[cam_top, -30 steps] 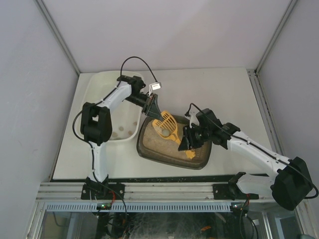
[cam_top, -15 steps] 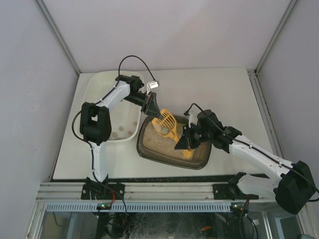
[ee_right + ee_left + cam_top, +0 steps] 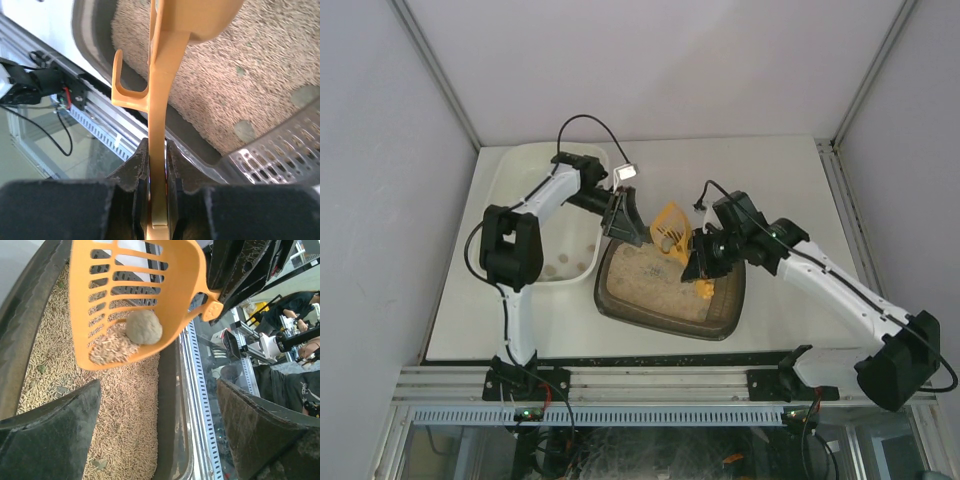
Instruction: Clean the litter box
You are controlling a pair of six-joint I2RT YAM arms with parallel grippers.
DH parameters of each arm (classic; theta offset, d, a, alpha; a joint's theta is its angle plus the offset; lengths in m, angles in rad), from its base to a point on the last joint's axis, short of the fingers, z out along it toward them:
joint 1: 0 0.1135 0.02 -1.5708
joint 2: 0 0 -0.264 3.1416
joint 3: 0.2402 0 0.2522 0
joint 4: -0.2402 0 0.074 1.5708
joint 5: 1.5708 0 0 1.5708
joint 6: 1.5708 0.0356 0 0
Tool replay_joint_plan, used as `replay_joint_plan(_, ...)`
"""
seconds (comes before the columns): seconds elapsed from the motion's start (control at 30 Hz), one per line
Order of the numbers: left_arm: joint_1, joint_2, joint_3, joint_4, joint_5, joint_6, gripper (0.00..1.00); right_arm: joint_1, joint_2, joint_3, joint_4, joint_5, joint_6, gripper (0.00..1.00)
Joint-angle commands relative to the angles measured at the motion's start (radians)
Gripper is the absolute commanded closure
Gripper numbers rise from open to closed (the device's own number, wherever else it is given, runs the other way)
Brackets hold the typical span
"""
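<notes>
The litter box (image 3: 603,292) is a dark olive tray of beige pellets at the table's middle. Above its far edge hangs an orange slotted scoop (image 3: 671,231) with my right gripper (image 3: 699,264) shut on its handle. In the left wrist view the scoop (image 3: 125,295) carries a round grey clump (image 3: 143,326) and some pellets over the litter box (image 3: 171,405). My left gripper (image 3: 625,217) stands open just left of the scoop, and its fingers (image 3: 50,440) touch nothing. In the right wrist view the pads (image 3: 141,172) pinch the scoop's handle (image 3: 157,120).
A cream-white tub (image 3: 502,190) sits left of the tray, with a few small clumps (image 3: 558,266) on its floor. Greenish clumps (image 3: 245,131) lie in the litter. A grey perforated piece (image 3: 280,150) shows at the right wrist view's lower right. The table's metal rail (image 3: 650,383) runs along the near edge.
My right gripper shut on the scoop's handle, and my left gripper let go of the scoop and opened wide. The scoop rose and shifted right toward the tray's far edge.
</notes>
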State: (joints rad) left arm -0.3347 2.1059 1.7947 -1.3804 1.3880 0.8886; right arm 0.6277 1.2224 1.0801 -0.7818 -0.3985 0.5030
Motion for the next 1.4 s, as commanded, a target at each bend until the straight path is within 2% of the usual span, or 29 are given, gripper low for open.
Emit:
replay_joint_plan(0.0,0.009,-0.051,-0.029,-0.026,0.032,0.005,0.0,0.001,0.072,0.125,-0.251,0.082,-0.086,1.0)
replay_joint_plan(0.1,0.015,-0.085,-0.046,-0.026,0.021,0.006,0.0,0.008,0.127,0.148,-0.306,0.097,-0.125,1.0)
replay_joint_plan(0.3,0.023,-0.125,-0.043,-0.02,-0.027,-0.075,0.0,0.04,0.221,0.183,-0.31,0.089,-0.156,1.0)
replay_joint_plan(0.4,0.022,-0.148,-0.044,0.078,-0.103,-0.26,0.0,0.062,0.254,0.184,-0.295,0.092,-0.156,1.0)
replay_joint_plan(0.5,0.022,-0.226,-0.115,0.326,-0.261,-0.522,0.0,0.078,0.28,0.184,-0.263,0.095,-0.148,1.0)
replay_joint_plan(0.6,0.021,-0.339,-0.189,0.509,-0.469,-0.697,0.0,0.091,0.299,0.184,-0.223,0.108,-0.133,1.0)
replay_joint_plan(0.77,0.021,-0.4,-0.184,0.543,-0.786,-0.885,0.0,0.115,0.345,0.184,-0.157,0.135,-0.092,1.0)
replay_joint_plan(0.83,0.01,-0.42,-0.215,0.575,-0.994,-1.011,0.0,0.12,0.371,0.183,-0.133,0.139,-0.072,1.0)
replay_joint_plan(0.9,0.005,-0.441,-0.271,0.603,-1.108,-1.112,0.0,0.122,0.389,0.184,-0.11,0.14,-0.058,1.0)
replay_joint_plan(1.0,0.006,-0.483,-0.379,0.675,-1.134,-1.218,0.0,0.124,0.417,0.185,-0.072,0.151,-0.036,1.0)
replay_joint_plan(1.17,0.006,-0.616,-0.571,0.889,-1.162,-1.374,0.0,0.125,0.47,0.203,-0.013,0.135,0.008,1.0)
replay_joint_plan(1.37,0.003,-0.611,-0.53,0.837,-1.22,-1.365,0.0,0.121,0.526,0.234,0.051,0.059,0.055,1.0)
